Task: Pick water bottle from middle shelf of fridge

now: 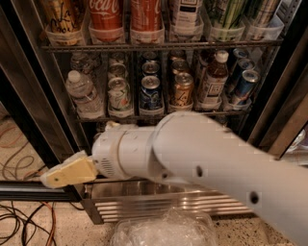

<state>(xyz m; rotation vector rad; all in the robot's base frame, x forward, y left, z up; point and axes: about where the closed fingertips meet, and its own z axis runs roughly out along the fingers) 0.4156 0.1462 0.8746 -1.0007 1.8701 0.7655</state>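
The water bottle (pixel 83 93), clear and ribbed with a white cap, stands at the left end of the middle shelf (pixel 159 116) of the fridge (pixel 29 96), beside rows of drink cans (pixel 150 91). My gripper (pixel 65 173), yellowish at the tip, sits below and slightly left of the bottle, in front of the fridge's lower left corner and apart from the bottle. The thick white arm (pixel 207 163) crosses the lower shelf and hides it.
An amber-drink bottle (pixel 213 79) stands on the right of the middle shelf. Red Coca-Cola cans stand among other drinks in the rack above. The ribbed steel base (pixel 168 206) runs below. Cables (pixel 24 226) lie on the floor at left; crinkled clear plastic (pixel 163 230) lies at the bottom.
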